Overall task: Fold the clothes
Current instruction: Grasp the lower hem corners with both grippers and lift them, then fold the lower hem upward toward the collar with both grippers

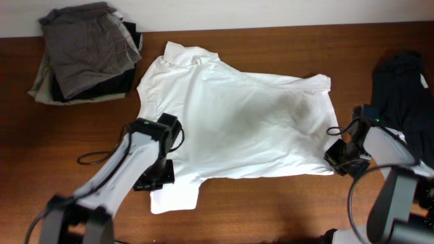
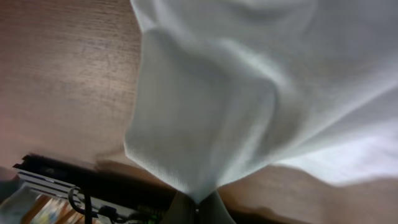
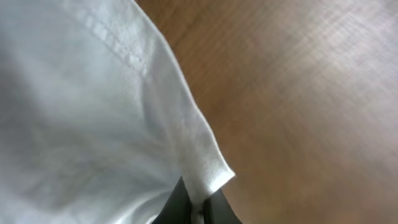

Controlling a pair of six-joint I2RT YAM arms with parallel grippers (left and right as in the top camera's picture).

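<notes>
The white T-shirt (image 1: 244, 122) lies spread flat across the wooden table (image 1: 271, 203), collar at the far left, hem at the right. My left gripper (image 1: 154, 177) sits at the shirt's near sleeve, shut on the fabric; in the left wrist view the sleeve cloth (image 2: 211, 118) is pinched between the fingers (image 2: 217, 211) and hangs in a fold. My right gripper (image 1: 337, 163) is at the near right hem corner. The right wrist view shows that hemmed corner (image 3: 205, 168) clamped between the dark fingers (image 3: 175, 202).
A pile of grey, black and beige garments (image 1: 88, 51) rests at the far left corner. A dark navy garment (image 1: 407, 95) lies at the right edge, beside my right arm. A black cable (image 1: 91, 158) loops in the air from my left arm, out to its left.
</notes>
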